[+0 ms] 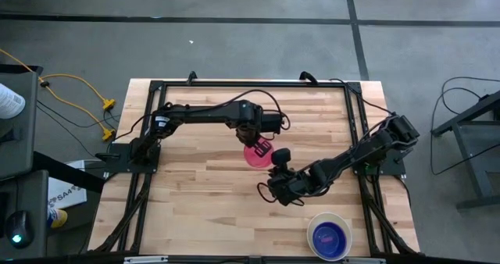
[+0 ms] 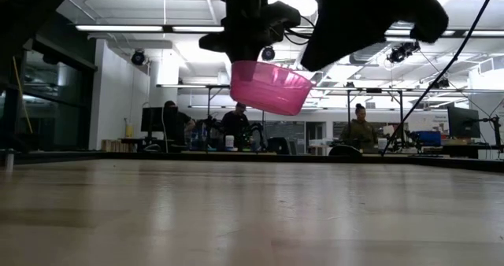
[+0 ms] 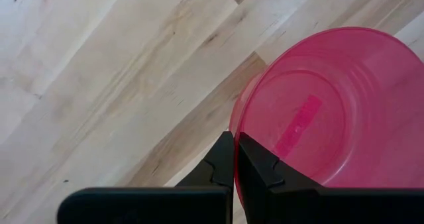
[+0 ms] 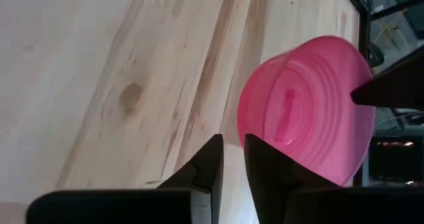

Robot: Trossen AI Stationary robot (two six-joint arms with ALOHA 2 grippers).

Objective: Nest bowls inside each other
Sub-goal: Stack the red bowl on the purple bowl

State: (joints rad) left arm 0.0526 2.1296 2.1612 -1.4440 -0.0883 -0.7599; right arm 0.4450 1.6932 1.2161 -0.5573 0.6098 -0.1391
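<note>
Low view, pink bowl (image 2: 270, 85) aloft, rim pinched by left end effector (image 3: 236, 159), right end effector (image 4: 233, 159) apparently empty, slightly parted

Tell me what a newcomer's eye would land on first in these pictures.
First, the pink bowl, held in the air above the middle of the wooden table, with the left gripper shut on its rim. Next, the right gripper, hanging empty close beside it on the table's near side. Last, the blue bowl nested in the white bowl at the table's near right corner.
</note>
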